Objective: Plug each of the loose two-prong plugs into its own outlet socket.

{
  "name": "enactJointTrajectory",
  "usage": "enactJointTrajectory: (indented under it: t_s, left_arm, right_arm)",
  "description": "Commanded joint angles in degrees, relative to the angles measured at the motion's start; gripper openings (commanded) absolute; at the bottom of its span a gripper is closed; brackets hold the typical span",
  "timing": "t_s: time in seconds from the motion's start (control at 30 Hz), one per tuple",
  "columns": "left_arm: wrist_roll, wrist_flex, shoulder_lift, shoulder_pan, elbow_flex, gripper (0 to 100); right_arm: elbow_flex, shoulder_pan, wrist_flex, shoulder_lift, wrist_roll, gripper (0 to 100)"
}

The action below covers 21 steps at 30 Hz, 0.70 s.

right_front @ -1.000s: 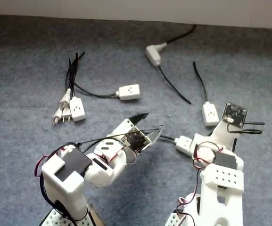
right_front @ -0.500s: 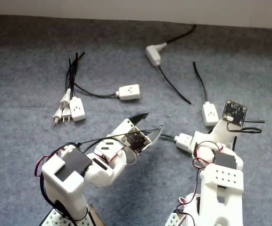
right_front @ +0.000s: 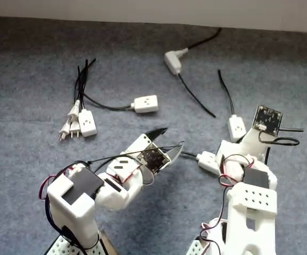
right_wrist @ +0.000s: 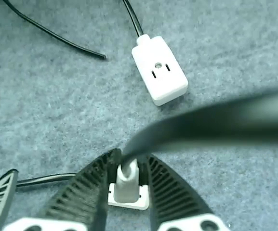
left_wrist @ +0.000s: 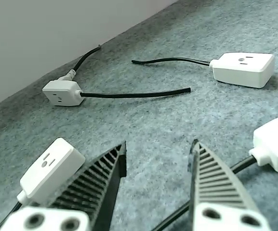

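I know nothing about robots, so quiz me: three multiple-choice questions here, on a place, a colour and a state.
1. The loose plugs lie: A) against the wall B) beside a socket on the left arm's side C) under the right arm.
2. The sockets' cords are: A) black B) green C) white.
3. The left gripper is: A) shut on a cord B) open C) shut on a socket.
Answers: B, they lie next to that socket; A, every cord looks black; B, its fingers stand wide apart.

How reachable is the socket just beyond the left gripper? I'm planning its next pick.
Probably yes: the left gripper is open and empty, with only bare carpet between it and the socket.
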Motion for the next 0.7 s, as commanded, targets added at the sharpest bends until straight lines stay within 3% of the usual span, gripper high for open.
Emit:
enactJointTrajectory:
  t_s: [0.0, 0.1, 0.67]
  left_arm:
    - [-0.3, 0.2, -1.3, -0.4, -1.5, 21]
    - [-0.3, 0.2, -1.3, -0.4, -1.5, 21]
    - [-0.3, 0.2, -1.3, -0.4, -1.5, 21]
  right_arm:
    - [1.9, -0.1, -4.7, -0.7, 1.6, 0.5]
    - [3.8, 0.0, -6.0, -1.1, 4.3, 0.5]
    - [6.1, 0.4, -5.9, -1.1, 4.7, 0.5]
